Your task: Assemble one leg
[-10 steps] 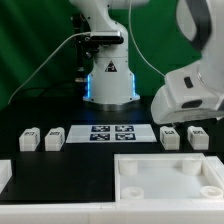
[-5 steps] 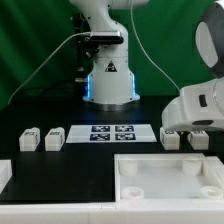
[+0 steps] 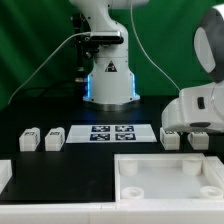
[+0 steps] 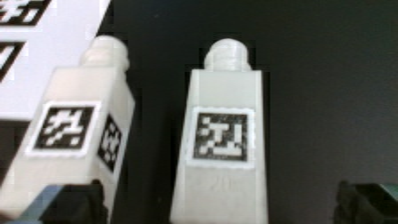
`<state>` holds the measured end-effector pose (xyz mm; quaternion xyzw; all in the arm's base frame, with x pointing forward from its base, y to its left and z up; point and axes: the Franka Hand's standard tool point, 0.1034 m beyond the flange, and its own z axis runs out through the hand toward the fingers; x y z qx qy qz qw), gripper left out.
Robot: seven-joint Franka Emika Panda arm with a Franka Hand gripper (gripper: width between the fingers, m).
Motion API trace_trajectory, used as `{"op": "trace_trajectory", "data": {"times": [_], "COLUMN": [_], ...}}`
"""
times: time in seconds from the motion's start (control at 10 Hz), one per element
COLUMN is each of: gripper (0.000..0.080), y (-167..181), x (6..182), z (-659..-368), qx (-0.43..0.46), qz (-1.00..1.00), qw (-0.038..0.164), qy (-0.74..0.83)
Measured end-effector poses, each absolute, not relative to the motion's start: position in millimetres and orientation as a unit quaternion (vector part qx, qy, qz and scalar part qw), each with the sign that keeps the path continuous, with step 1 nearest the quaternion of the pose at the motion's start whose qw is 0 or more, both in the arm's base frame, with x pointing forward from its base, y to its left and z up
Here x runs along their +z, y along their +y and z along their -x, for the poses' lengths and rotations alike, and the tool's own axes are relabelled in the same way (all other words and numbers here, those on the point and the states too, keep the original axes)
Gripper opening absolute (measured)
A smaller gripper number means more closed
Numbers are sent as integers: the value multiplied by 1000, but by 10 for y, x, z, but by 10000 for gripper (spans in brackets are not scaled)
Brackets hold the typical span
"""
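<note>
Several legs lie on the black table. Two legs are at the exterior view's left, and two more at its right. My gripper hangs low just above the right pair. In the wrist view one leg, tag face up, lies lengthwise between my dark fingertips, which stand wide apart on either side of it without touching. My gripper is open and empty. A second leg lies beside it, outside the fingers.
The marker board lies between the two pairs of legs; its corner shows in the wrist view. A large white square tray-like piece with corner holes lies at the front. The robot base stands behind.
Since one second ago my arm has moved down and toward the exterior view's right, over the right pair of legs. In the last half second it has moved only a little.
</note>
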<state>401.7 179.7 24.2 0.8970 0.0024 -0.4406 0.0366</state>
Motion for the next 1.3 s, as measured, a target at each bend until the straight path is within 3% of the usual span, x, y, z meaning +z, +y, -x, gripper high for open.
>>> {"op": "trace_trajectory", "data": {"times": [0.9,1.1,1.3], "gripper": [649,611,292], "y": [1845,1844,1844], "x": [55,54,54], "z": [-3819,-3816,-3815], "qx": [-465,-466,-466], "qz": [-884,-884,-884], "qw": [39,39,39], "qy": [-14,-14,-14]}}
